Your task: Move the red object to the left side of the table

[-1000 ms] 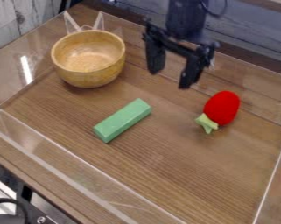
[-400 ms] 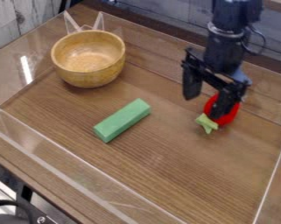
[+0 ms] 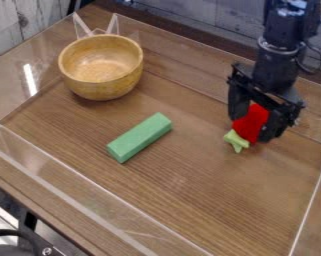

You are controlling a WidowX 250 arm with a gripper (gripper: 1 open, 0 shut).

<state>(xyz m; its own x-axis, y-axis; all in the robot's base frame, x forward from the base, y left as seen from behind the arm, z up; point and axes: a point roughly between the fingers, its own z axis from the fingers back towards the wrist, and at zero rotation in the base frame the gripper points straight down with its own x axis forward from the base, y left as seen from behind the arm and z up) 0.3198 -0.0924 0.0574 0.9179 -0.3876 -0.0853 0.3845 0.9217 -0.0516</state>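
At table's (image 3: pixel 203 190) far left — wooden bowl (image 3: pixel 101 66) empty; pincer (image 3: pixel 262 121) apart, straddling red object (image 3: pixel 252 124).

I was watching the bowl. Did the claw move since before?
Yes. The claw went right and down, away from the wooden bowl; it now hangs open around the red strawberry.

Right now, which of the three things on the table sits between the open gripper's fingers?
The red strawberry toy; the gripper straddles it. The green block and wooden bowl lie clear.
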